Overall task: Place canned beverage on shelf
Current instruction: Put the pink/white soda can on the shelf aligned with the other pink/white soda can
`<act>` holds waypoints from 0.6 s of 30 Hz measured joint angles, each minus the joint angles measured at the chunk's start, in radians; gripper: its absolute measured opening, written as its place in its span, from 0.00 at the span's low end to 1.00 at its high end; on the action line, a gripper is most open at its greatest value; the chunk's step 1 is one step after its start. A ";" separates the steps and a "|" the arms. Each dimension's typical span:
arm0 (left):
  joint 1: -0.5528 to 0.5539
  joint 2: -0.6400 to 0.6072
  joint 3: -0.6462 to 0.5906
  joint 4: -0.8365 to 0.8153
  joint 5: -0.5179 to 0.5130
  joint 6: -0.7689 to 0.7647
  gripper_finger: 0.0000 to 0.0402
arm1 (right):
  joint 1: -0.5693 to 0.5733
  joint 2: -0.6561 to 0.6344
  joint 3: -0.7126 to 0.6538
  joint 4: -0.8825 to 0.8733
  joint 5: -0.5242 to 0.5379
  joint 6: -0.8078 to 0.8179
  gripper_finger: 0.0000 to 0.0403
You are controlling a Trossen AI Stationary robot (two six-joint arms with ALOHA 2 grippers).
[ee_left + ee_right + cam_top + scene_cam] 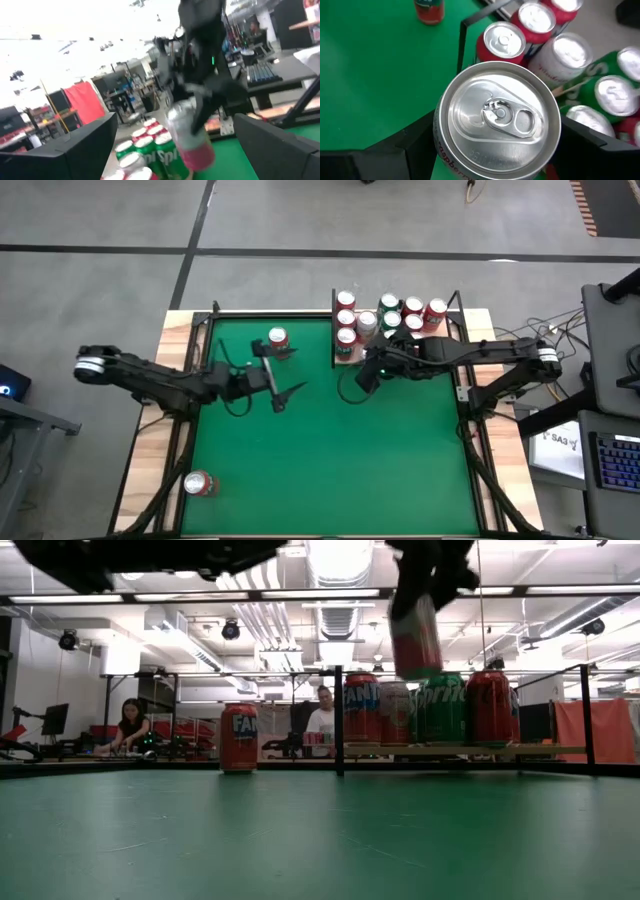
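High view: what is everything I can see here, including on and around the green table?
Table: one, green felt top, centre.
Shelf: one, pale wood with black rods, at the table's far edge.
Cans on shelf: roughly nine, red and green, standing close together.
Fanta can: one, red, upright on the felt left of the shelf.
Another can: one, red, upright at the near left corner.
Held can: one, silver top, reddish base, raised above the shelf's front.
People: none in this view.
Left fingers: open, empty, over the felt.
Right fingers: closed on the held can.
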 joint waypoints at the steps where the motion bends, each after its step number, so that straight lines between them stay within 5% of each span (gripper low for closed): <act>1: 0.000 -0.030 -0.015 0.003 0.000 0.007 0.95 | -0.011 0.000 -0.023 0.026 -0.012 0.000 0.71; 9: 0.003 -0.212 -0.098 0.001 0.000 0.016 0.95 | -0.073 0.001 -0.196 0.264 -0.045 -0.011 0.71; 18: 0.003 -0.278 -0.125 -0.032 0.000 0.038 0.95 | -0.077 0.012 -0.322 0.375 0.011 0.115 0.71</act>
